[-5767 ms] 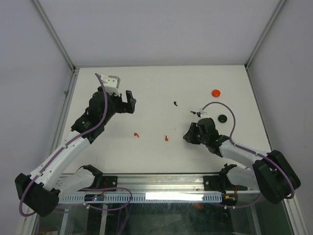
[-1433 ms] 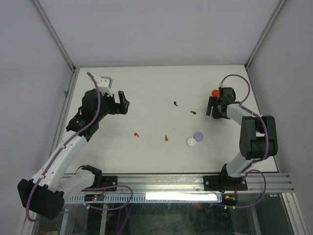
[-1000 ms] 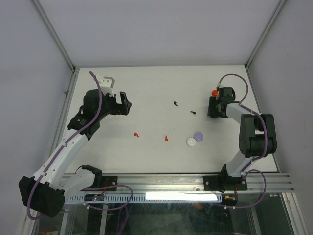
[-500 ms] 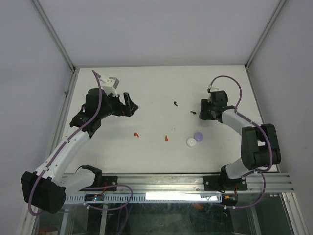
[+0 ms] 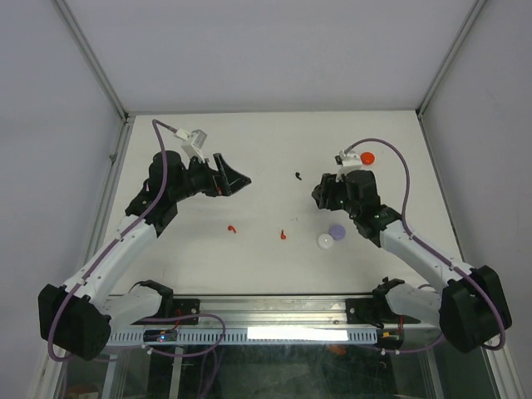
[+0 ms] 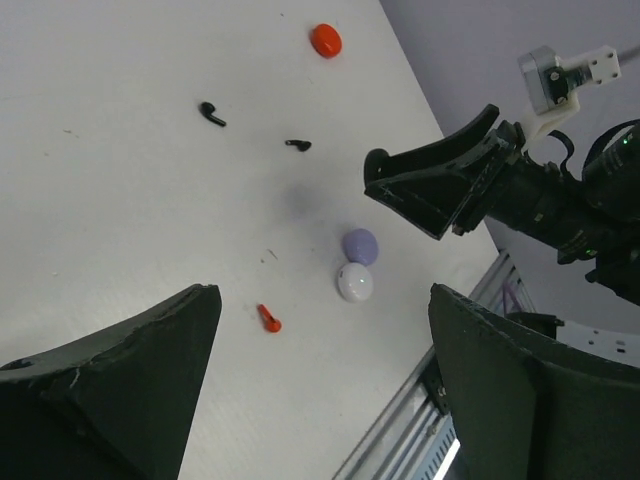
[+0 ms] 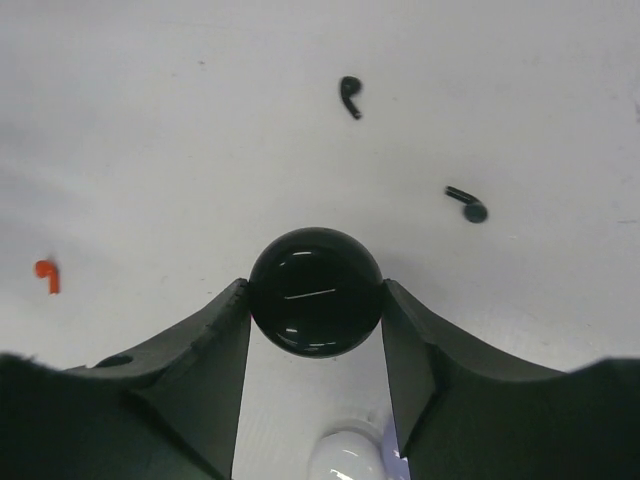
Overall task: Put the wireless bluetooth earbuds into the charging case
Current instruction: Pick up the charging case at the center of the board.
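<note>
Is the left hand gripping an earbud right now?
No, the left hand is wide open, and nothing sits in its grasp.

A: What was the setup?
B: White matte table (image 5: 266, 150), pale grey walls (image 5: 274, 50) on three sides, metal posts (image 5: 91, 56) at the back corners.
A: Near edge?
B: Had an aluminium rail (image 5: 274, 312), bright white strip (image 5: 307, 333) just below it.

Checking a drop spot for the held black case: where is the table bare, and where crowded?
Bare: the far strip between the left pincer and the red case, and the near band between the red earbuds and the rail. Crowded: around the lilac case, white case and black earbuds.
</note>
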Action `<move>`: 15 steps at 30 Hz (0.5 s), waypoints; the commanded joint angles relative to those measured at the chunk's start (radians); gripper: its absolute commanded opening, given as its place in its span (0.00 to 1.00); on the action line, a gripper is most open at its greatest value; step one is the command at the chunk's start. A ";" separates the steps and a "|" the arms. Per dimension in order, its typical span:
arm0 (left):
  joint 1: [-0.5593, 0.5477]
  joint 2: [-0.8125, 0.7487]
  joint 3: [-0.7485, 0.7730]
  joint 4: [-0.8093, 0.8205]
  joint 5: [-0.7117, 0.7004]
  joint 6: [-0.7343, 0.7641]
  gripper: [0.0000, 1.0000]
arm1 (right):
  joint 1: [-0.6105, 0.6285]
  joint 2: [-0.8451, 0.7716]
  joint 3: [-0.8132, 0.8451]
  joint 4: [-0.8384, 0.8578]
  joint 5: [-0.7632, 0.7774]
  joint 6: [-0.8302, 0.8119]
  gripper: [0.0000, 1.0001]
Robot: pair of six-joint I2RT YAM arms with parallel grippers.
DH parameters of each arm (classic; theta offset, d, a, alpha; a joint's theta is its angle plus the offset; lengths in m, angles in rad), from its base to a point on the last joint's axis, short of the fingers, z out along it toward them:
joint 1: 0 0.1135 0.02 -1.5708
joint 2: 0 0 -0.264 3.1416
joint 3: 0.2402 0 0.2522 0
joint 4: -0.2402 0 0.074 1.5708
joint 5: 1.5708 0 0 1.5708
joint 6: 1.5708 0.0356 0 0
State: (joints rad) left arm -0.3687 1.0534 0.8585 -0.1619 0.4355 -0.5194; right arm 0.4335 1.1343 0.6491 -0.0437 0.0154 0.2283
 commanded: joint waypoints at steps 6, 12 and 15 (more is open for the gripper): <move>-0.164 0.097 -0.021 0.251 -0.012 -0.163 0.83 | 0.183 -0.120 -0.070 0.290 0.035 -0.011 0.45; -0.254 0.190 0.011 0.298 -0.069 -0.181 0.73 | 0.302 -0.125 -0.111 0.398 0.056 -0.085 0.45; -0.280 0.215 0.023 0.301 -0.103 -0.174 0.69 | 0.356 -0.118 -0.119 0.430 0.074 -0.123 0.45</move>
State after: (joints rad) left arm -0.6197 1.2556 0.8330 0.0517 0.3923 -0.6731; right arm 0.7296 1.0328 0.5354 0.2432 0.0460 0.1776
